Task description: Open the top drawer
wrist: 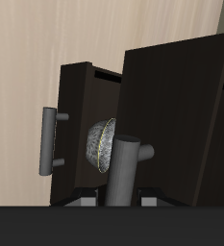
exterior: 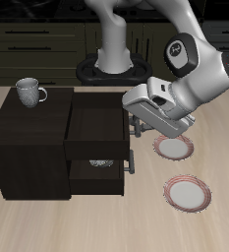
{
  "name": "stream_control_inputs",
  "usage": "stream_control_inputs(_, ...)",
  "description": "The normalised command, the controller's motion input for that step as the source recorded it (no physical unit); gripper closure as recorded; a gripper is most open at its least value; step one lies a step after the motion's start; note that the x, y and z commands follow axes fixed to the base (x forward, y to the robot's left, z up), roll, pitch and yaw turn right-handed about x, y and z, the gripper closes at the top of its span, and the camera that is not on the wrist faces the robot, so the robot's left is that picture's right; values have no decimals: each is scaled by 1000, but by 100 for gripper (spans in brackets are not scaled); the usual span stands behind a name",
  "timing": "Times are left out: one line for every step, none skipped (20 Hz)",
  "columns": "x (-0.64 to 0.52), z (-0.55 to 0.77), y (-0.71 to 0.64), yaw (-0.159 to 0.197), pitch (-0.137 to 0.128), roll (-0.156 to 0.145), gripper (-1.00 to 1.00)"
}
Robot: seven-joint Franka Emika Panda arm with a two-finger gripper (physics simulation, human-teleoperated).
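Observation:
The small dark brown cabinet (exterior: 28, 143) stands on the table. Its top drawer (exterior: 96, 118) is pulled out toward the plates, and its dark inside shows from above. In the wrist view the top drawer's flat front (wrist: 176, 96) is close, with its grey bar handle (wrist: 123, 168) running between my fingers. My gripper (exterior: 138, 131) is at the drawer's front and appears open around that handle. It also shows in the wrist view (wrist: 118, 197). The lower drawer (exterior: 96, 172) is out too, with its own handle (wrist: 51, 139).
A grey patterned bowl (exterior: 98, 163) lies in the lower drawer and also shows in the wrist view (wrist: 102, 144). A white mug (exterior: 28, 92) stands on the cabinet's top. Two pink-rimmed plates (exterior: 173, 148) (exterior: 187, 193) lie on the table beside the drawers.

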Motion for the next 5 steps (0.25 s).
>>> stream_control_inputs(-35, 25, 184, 12, -17, 44, 100)
stream_control_inputs(111, -89, 326, 2, 0, 56, 100)
stream_control_inputs(35, -67, 430, 15, -3, 85, 100)
stream_control_inputs(-23, -13, 672, -12, -6, 107, 100)
stream_control_inputs(-42, 32, 285, -10, -19, 28, 100)
